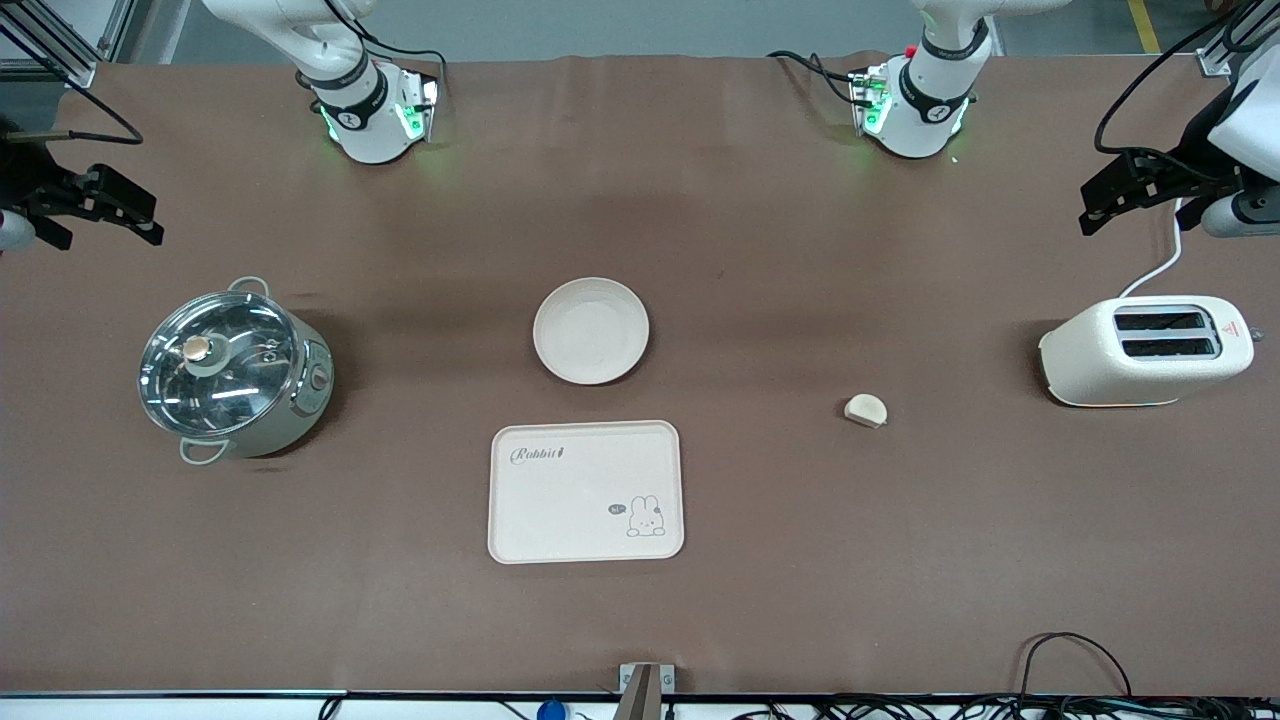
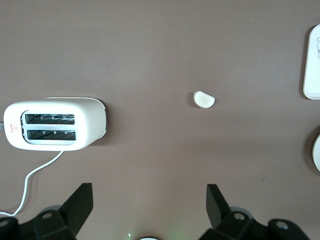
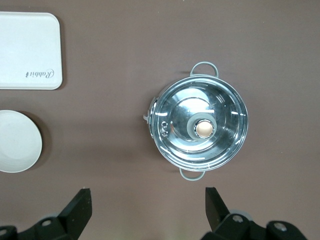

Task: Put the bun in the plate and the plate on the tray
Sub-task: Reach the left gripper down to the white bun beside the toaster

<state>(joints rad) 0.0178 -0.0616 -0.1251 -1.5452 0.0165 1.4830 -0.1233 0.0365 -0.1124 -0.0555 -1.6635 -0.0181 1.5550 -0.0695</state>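
Bun apart from left end effector

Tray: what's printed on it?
Cream tray with "Rabbit" script and a small bunny drawing; clearest in front view.

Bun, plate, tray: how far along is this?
Nothing done yet. The bun lies on the bare table toward the left arm's end, apart from the empty plate. The plate sits on the table just farther from the camera than the tray, not on it. Nothing in hand: the left pincer and right pincer both hang open. Both steps remain.
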